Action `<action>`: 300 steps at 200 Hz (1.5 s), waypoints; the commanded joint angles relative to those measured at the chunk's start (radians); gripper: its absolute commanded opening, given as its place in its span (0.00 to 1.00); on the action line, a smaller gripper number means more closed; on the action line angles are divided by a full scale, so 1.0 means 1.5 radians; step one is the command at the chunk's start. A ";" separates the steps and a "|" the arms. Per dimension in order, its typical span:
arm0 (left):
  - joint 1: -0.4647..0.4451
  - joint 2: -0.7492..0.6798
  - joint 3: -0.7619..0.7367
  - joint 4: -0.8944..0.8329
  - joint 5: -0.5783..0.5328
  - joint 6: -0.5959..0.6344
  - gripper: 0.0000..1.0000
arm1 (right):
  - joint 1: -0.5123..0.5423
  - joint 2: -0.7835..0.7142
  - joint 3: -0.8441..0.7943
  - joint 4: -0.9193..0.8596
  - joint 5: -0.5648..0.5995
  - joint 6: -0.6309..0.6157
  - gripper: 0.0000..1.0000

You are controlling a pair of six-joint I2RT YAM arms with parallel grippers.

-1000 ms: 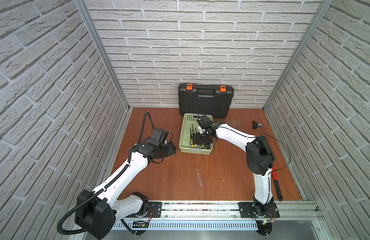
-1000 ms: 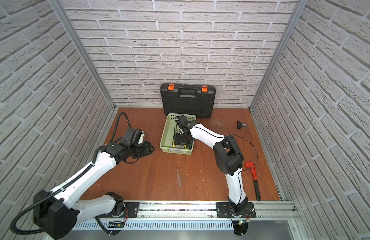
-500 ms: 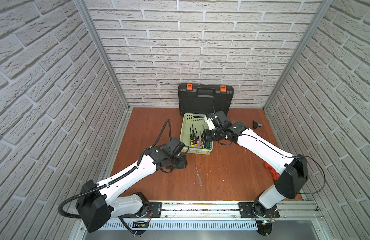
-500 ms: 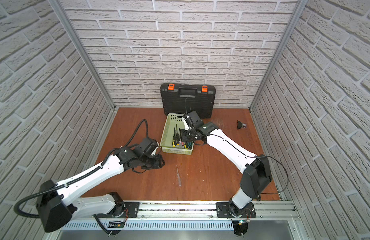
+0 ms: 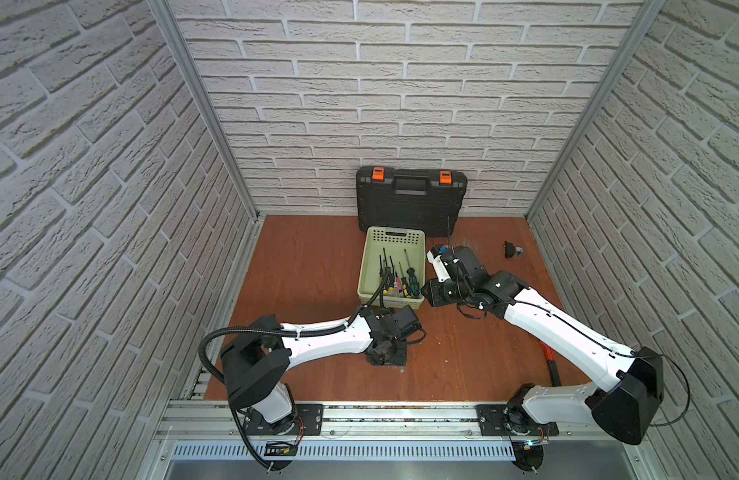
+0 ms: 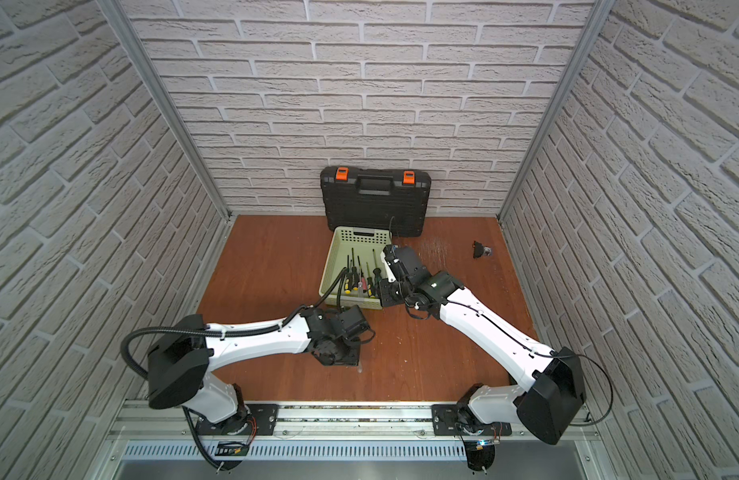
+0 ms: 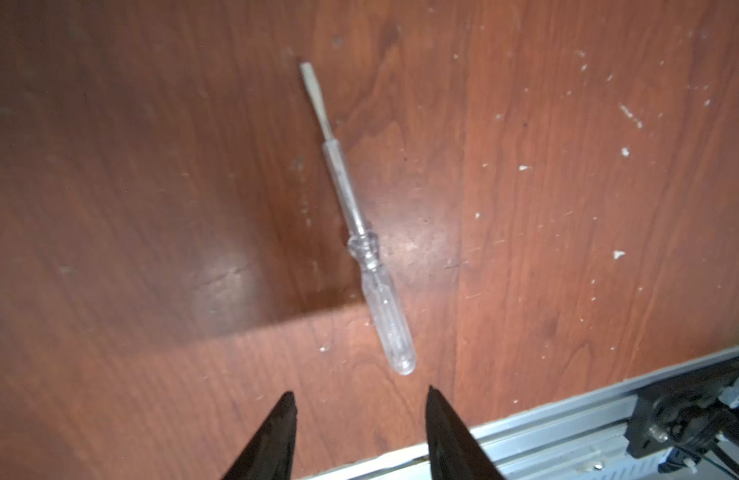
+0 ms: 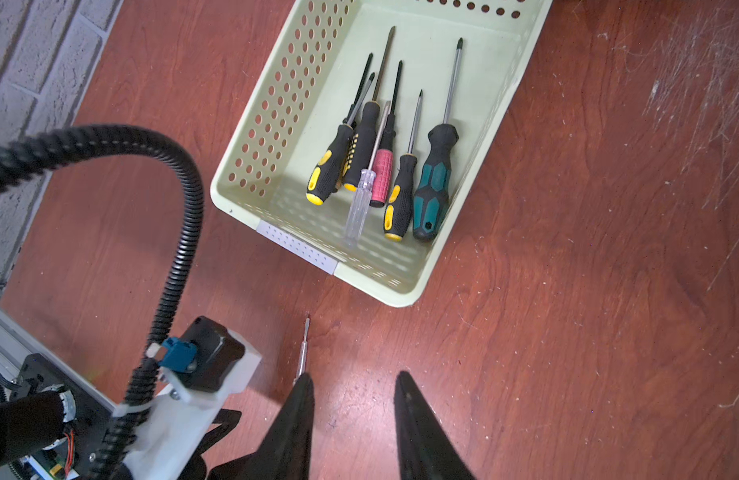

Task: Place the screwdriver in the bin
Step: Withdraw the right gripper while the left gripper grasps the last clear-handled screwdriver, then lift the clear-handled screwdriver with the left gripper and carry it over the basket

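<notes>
Clear-handled screwdriver (image 7: 356, 218) lay ungrasped; left pincer (image 7: 360, 392) had swung over it, apart, and right pincer (image 8: 354, 376), apart and empty, had quit the bin (image 8: 268, 116).

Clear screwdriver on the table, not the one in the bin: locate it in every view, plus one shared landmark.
Left wrist: whole screwdriver mid-picture, handle toward the open jaws of the left gripper.
Right wrist: tip and shaft beyond the right gripper.
In a top view: handle end peeking from under the left gripper.
In a top view: the same.
Landmark: the left gripper.
</notes>
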 commanded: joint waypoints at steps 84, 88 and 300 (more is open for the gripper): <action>0.005 0.098 0.033 0.017 0.001 -0.030 0.45 | 0.001 -0.068 -0.097 0.048 -0.003 0.017 0.34; 0.005 0.102 0.036 0.016 0.001 -0.028 0.45 | 0.001 -0.068 -0.097 0.047 -0.002 0.018 0.34; -0.021 -0.067 0.062 -0.222 -0.004 0.058 0.02 | 0.001 -0.110 -0.052 0.005 0.014 0.030 0.33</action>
